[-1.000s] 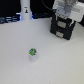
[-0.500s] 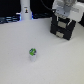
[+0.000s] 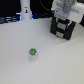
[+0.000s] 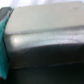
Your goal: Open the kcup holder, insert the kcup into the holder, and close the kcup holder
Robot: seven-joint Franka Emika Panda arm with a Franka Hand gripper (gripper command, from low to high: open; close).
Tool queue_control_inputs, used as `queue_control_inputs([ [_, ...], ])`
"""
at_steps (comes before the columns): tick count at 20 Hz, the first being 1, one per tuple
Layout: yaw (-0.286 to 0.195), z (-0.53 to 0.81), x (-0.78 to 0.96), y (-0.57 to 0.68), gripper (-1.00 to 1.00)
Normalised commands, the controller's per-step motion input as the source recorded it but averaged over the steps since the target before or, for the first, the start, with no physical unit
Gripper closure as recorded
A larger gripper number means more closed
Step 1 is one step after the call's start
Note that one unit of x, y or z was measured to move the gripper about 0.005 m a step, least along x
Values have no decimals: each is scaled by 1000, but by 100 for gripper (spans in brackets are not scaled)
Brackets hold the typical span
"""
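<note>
Only the gripper seems to have moved slightly since one second ago: it stays over the black kcup holder (image 3: 62, 29) at the exterior view's right. Whether its jaws are apart, I cannot tell. The kcup (image 3: 33, 53) stands upright on the white table (image 3: 55, 62), well apart from the holder.

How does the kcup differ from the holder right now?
The kcup is small, white and round with a green top; the holder is a far larger, black, boxy unit. The kcup stands alone in the open; the holder has the gripper right above it. Both rest on the white table.
</note>
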Motion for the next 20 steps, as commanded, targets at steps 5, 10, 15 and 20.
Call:
queue_control_inputs([
  [5,-77,106,945,-277,100],
  [10,-72,129,948,-302,100],
  [15,-79,160,945,-293,100],
  [20,-85,152,932,-325,100],
])
